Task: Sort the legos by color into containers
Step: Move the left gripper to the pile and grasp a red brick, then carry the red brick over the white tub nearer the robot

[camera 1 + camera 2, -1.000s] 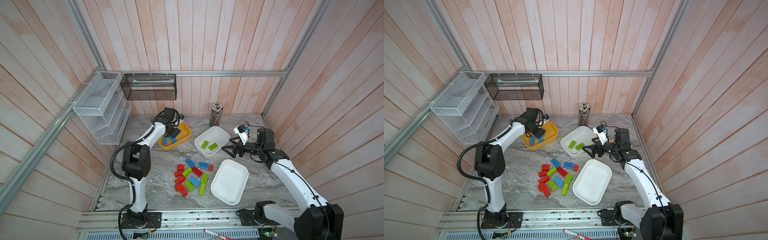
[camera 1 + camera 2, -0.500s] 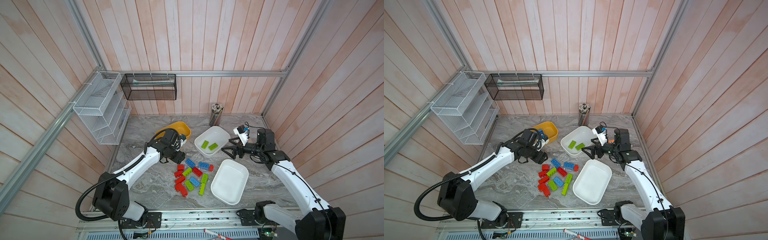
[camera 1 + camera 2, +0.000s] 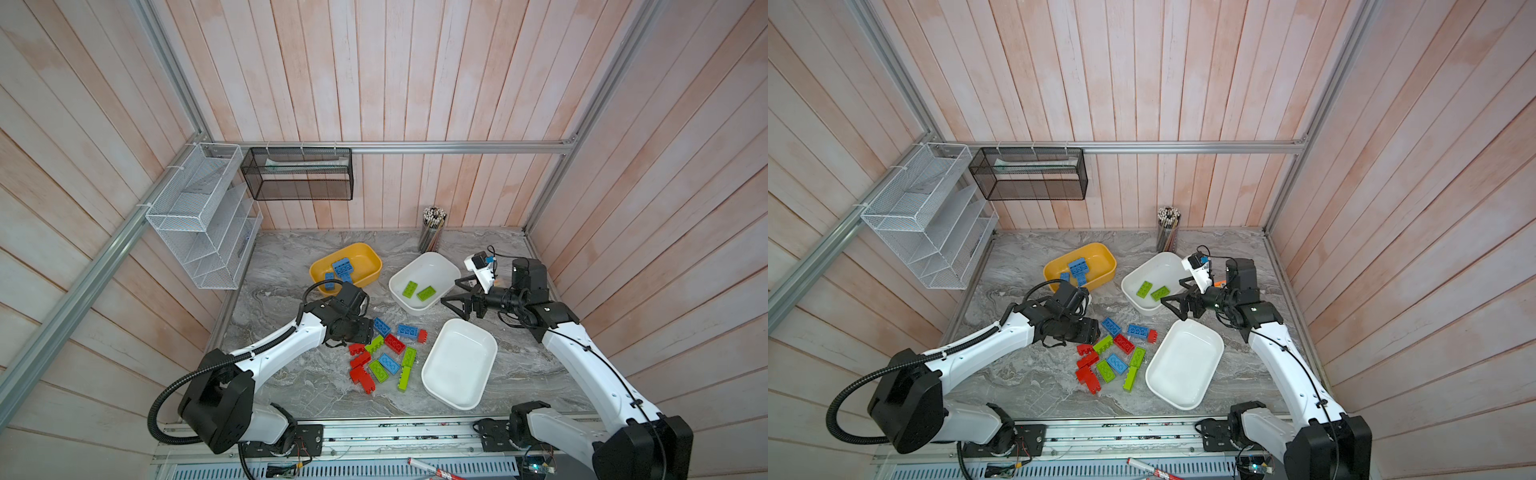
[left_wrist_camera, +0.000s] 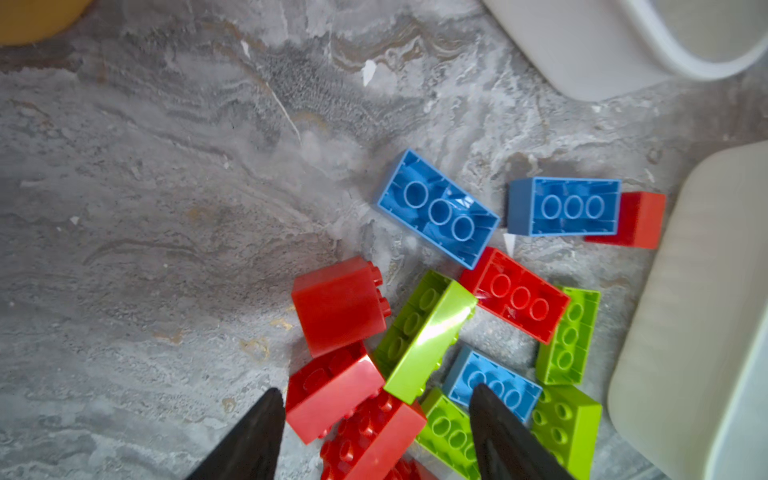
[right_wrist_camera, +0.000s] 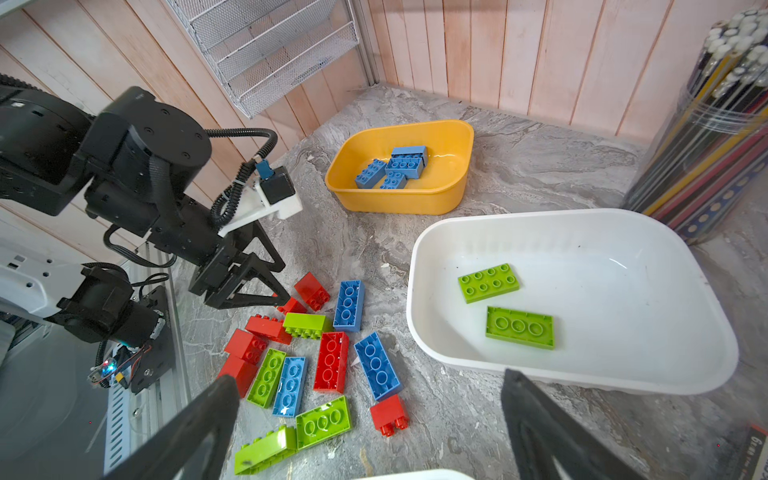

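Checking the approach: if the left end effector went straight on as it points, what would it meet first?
Most likely the red brick, which lies just ahead of the open left end effector, roughly in its line. How far above the brick it hangs is unclear.

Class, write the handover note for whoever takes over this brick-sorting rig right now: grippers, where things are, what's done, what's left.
Left gripper: open, empty, over the mixed pile of red, lime green and blue studded plastic bricks on the grey marble table.
Right gripper: open wide, empty, beside the far glossy white plastic tub.
Done: four blue bricks in the mustard yellow plastic tub; two green bricks in the far white tub.
Left: the whole pile. No red is sorted yet. The near glossy white tub holds nothing, so it is probably for red.
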`<state>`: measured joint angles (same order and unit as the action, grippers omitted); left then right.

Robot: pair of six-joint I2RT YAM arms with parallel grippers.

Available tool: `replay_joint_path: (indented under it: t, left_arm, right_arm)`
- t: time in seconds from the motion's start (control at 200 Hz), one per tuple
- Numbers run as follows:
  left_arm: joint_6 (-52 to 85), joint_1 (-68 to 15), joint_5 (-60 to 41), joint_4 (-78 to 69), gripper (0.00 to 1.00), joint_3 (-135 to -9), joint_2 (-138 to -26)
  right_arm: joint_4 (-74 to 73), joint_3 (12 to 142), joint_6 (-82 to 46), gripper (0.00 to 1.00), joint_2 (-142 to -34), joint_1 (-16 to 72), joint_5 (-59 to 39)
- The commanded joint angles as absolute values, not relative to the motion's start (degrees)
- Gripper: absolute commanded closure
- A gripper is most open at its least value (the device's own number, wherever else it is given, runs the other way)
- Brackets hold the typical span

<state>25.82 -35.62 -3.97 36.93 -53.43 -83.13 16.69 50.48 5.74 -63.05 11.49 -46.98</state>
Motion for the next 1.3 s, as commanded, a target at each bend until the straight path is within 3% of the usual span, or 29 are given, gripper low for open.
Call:
replay_joint_path:
  t: [0.0,0.49,0.78,0.955,1.295]
  left_arm:
    - [29.7,-35.9,-1.8,33.0,0.27,-52.0,-85.1]
    - [28.7,-35.9,3.4,30.0,0.39,-54.9,-96.4]
    - [27.1,-35.9,4.8,30.1,0.52,-56.2,-98.3]
    - [26.1,-35.9,4.3,32.3,0.65,-57.5,-96.2]
    - [26.2,-41.7,-5.1,40.0,0.65,-67.3,-86.5]
  right_arm:
    - [16.6,49.1,5.0,0.02,-62.0,11.8,-46.7]
    - [17.1,48.9,6.2,0.02,-62.4,11.8,-46.1]
    - [16.9,48.3,6.2,0.02,-62.0,11.8,-46.0]
    - [17.1,48.5,6.5,0.02,-61.5,11.4,-45.9]
    - [19.4,49.2,7.0,0.02,-61.3,11.0,-46.7]
